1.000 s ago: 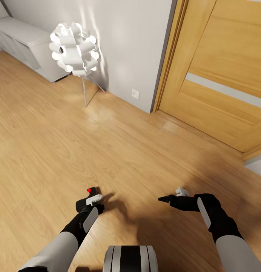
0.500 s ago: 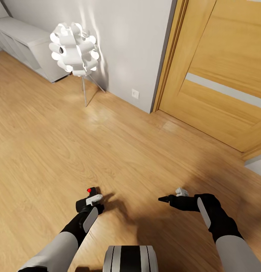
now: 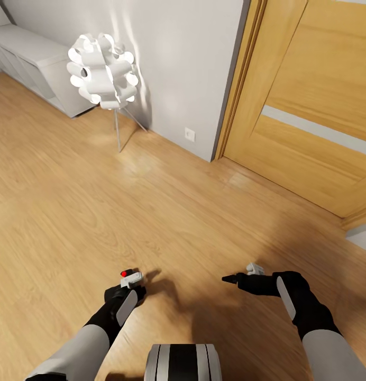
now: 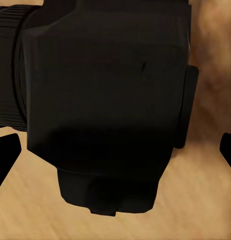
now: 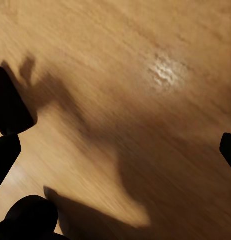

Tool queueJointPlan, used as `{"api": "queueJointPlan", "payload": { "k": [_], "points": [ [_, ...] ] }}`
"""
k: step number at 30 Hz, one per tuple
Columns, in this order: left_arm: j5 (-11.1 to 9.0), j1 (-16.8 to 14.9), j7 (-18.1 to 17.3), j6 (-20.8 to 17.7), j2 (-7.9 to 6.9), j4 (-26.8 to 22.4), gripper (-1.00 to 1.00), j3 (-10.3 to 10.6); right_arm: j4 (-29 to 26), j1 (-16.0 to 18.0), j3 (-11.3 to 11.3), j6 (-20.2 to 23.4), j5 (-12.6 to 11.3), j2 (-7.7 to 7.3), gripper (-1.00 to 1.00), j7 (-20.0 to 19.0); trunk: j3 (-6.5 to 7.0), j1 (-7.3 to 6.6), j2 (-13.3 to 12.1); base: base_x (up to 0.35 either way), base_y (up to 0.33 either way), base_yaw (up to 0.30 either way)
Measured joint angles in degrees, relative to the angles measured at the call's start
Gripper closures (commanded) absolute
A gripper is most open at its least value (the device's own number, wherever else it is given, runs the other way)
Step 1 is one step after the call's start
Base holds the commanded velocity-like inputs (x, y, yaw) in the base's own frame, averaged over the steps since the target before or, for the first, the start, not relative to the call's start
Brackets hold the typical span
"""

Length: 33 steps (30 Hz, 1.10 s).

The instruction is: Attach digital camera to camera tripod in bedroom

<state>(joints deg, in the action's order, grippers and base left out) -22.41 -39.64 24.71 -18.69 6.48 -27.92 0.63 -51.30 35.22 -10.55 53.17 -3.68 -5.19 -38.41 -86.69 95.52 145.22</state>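
My left gripper (image 3: 127,281) stands open around the digital camera (image 3: 129,276), a small black body with a red button and silver trim, low over the light wood floor (image 3: 98,211). In the left wrist view the camera's black body (image 4: 105,100) sits between the two fingertips (image 4: 6,155). At the same height, my right gripper (image 3: 229,278) stands open with nothing in it; the right wrist view looks between its spread fingertips (image 5: 6,152) onto bare floor and shadows. The camera tripod is out of view.
A white floor lamp (image 3: 101,71) on thin legs stands by the grey wall (image 3: 177,63). White cube shelves (image 3: 40,63) run along the far left. A wooden door (image 3: 315,106) is shut at the right. My trunk (image 3: 183,362) shows at the bottom.
The head view has shifted slightly. The camera at my left gripper sits a little lower in the picture. The right gripper has kept its place.
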Motion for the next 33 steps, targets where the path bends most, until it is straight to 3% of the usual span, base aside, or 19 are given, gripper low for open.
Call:
{"api": "queueJointPlan", "payload": {
  "k": [17,18,33],
  "points": [
    [0.01,0.00,0.00,0.03,-0.05,-0.08,-1.00,0.00,0.00,0.00,0.00,0.00,0.00,0.00,-1.00,0.00,0.00,0.00,0.00,0.001,0.000,0.000],
    [0.01,0.00,0.00,0.03,-0.05,-0.08,1.00,0.00,0.00,0.00,0.00,0.00,0.00,0.00,-1.00,0.00,0.00,0.00,0.00,0.000,0.000,0.000],
    [-0.13,0.00,0.10,0.13,0.04,-0.38,1.00,0.08,0.00,0.00,0.06,-0.05,0.00,0.00,-1.00,-0.06,0.00,0.00,0.00,0.000,0.000,0.000]
  ]
}}
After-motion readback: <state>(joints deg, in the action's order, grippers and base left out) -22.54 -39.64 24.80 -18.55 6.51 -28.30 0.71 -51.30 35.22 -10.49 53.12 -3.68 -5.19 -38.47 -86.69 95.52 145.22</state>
